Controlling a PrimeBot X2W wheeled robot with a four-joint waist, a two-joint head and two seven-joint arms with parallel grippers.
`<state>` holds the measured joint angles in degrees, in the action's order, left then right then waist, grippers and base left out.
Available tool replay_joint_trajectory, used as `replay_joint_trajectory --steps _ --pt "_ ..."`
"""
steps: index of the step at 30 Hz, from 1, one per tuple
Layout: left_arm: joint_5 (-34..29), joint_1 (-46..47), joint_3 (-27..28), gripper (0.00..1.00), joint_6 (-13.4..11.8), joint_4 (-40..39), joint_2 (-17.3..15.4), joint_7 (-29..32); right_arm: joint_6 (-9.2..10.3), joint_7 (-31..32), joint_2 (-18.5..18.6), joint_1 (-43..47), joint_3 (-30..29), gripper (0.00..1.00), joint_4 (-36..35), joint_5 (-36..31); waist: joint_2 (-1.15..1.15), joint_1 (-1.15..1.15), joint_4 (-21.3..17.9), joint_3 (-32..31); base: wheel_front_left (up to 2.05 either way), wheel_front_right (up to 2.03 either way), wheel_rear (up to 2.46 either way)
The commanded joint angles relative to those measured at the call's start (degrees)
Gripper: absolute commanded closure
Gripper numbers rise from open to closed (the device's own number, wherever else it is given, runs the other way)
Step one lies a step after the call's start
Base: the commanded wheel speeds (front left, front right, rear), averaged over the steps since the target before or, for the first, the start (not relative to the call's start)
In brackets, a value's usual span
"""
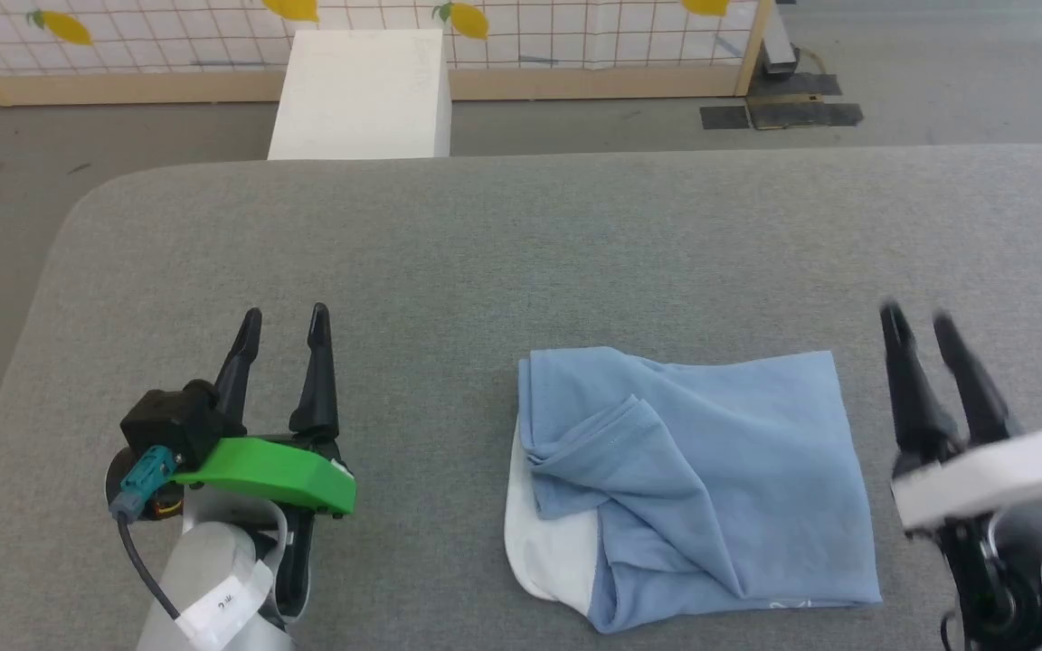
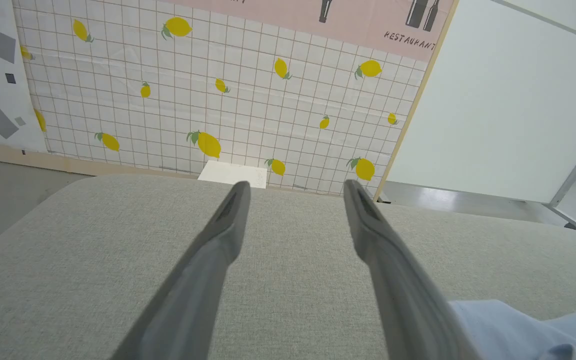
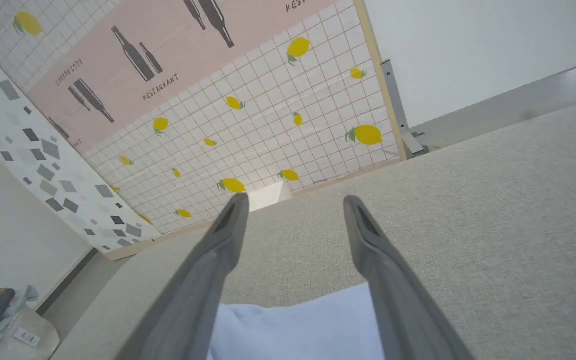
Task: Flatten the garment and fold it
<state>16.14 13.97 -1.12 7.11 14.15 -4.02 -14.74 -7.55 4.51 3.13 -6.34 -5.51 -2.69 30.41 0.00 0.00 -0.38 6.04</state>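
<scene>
The garment [image 1: 711, 470] lies on the grey table [image 1: 485, 235], at about 5 o'clock from the middle of the head view. It is folded into a rough rectangle, light blue on top. A sleeve fold is bunched toward its 9 o'clock side, and creases run from there toward 5 o'clock. A white panel [image 1: 546, 551] shows at its 7 o'clock corner, and a faint white mark sits on the hem at about 5 o'clock, too small to read.

The left gripper [image 1: 286, 315] is at 9 o'clock of the garment, well apart from it, over bare table. Its fingers point to 12 o'clock with a moderate gap and nothing between them. In the left wrist view this gripper [image 2: 295, 185] is likewise spread and empty, with a corner of the garment [image 2: 518, 330] at 4 o'clock.

The right gripper [image 1: 916, 316] is at 3 o'clock of the garment, just beside its edge and somewhat blurred. Its fingers are parted and lean toward 11 o'clock. In the right wrist view the gripper [image 3: 295, 198] holds nothing, and the garment [image 3: 293, 325] lies under the gap at 6 o'clock. Whether the fingers touch the cloth I cannot tell.

A white box [image 1: 363, 90] stands on the floor beyond the table's 12 o'clock edge, before a wall [image 2: 218, 100] tiled with lemons.
</scene>
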Motion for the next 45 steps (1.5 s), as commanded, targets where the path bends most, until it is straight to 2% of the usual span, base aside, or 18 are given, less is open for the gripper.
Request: replay_joint_trajectory --steps 1,9,15,18,21,22,23,24,25,26,31,38,41,45 --pt "-0.1 -0.7 0.0 0.00 0.4 -0.3 -0.1 -0.3 0.06 0.1 -0.2 1.2 -1.2 0.00 2.1 1.2 0.00 0.00 -0.4 -0.2 0.00 0.00 0.00" --pt "-0.1 -0.6 -0.2 0.00 0.4 -0.6 -0.1 -0.3 0.06 7.6 -0.2 0.6 -4.5 0.00 16.5 9.9 0.00 0.00 -0.6 0.3 0.00 0.00 0.00" --pt "0.1 -0.3 -0.7 0.00 0.4 -0.4 -0.2 -0.3 0.06 17.6 -0.2 -3.5 -5.4 0.00 25.3 13.9 0.00 0.00 0.1 0.7 0.00 0.00 0.00" --pt "0.1 -0.3 -0.9 0.00 0.4 -0.4 -0.2 -0.3 0.06 22.2 -0.2 -5.1 -5.7 0.00 28.3 14.0 0.00 0.00 0.6 0.8 0.00 0.00 0.00" --pt "0.2 -0.4 -1.0 0.00 0.4 -0.3 -0.2 -0.3 0.06 27.4 -0.2 -5.8 -5.6 0.00 30.4 10.9 0.00 0.00 1.0 0.8 0.00 0.00 0.00" --pt "0.2 -0.4 -1.0 0.00 0.4 -0.3 -0.2 -0.3 0.06 29.1 -0.2 -5.9 -5.4 0.18 30.7 10.0 0.00 0.00 1.1 0.8 0.00 0.00 0.00" --pt "0.3 -0.5 -1.1 0.00 0.4 -0.2 -0.1 -0.3 0.06 31.1 -0.2 -5.9 -5.2 0.53 30.7 9.1 0.00 0.00 1.2 0.8 0.00 0.00 0.00" --pt "0.3 -0.5 -1.1 0.00 0.4 -0.2 -0.1 -0.3 0.06 32.5 -0.2 -5.9 -4.9 0.68 30.4 8.4 0.00 0.00 1.2 0.8 0.00 0.00 0.00" --pt "0.3 -0.5 -1.1 0.00 0.4 -0.2 -0.1 -0.3 0.06 33.7 -0.2 -6.0 -4.6 0.97 29.4 7.5 0.00 0.00 1.3 0.8 0.00 0.00 0.00" --pt "0.3 -0.5 -1.1 0.00 0.4 -0.2 -0.1 -0.3 0.06 34.3 -0.2 -6.0 -4.4 1.00 28.3 6.5 0.00 0.00 1.3 0.8 0.00 0.00 0.00" --pt "0.3 -0.8 -0.4 0.00 0.4 -0.3 -0.1 -0.3 0.06 35.0 0.1 -6.6 -0.7 1.00 18.1 -1.7 0.00 0.00 0.6 0.5 0.00 0.00 0.00" --pt "0.2 -0.9 0.6 0.00 0.4 -1.2 0.0 -0.3 0.06 33.9 6.8 -10.6 11.3 1.00 3.1 -14.5 0.00 0.00 -3.1 0.9 0.00 0.00 0.00" --pt "0.1 -0.8 1.1 0.00 0.4 -1.6 -0.1 -0.3 0.06 33.4 9.3 -13.1 14.9 1.00 0.8 -16.8 0.00 0.00 -5.6 1.5 0.00 0.00 0.00" --pt "-0.3 -0.2 1.3 0.00 0.4 -2.3 -0.3 -0.3 0.06 33.3 11.3 -16.2 16.3 1.00 1.2 -17.1 0.00 0.00 -9.3 2.9 0.00 0.00 0.00"
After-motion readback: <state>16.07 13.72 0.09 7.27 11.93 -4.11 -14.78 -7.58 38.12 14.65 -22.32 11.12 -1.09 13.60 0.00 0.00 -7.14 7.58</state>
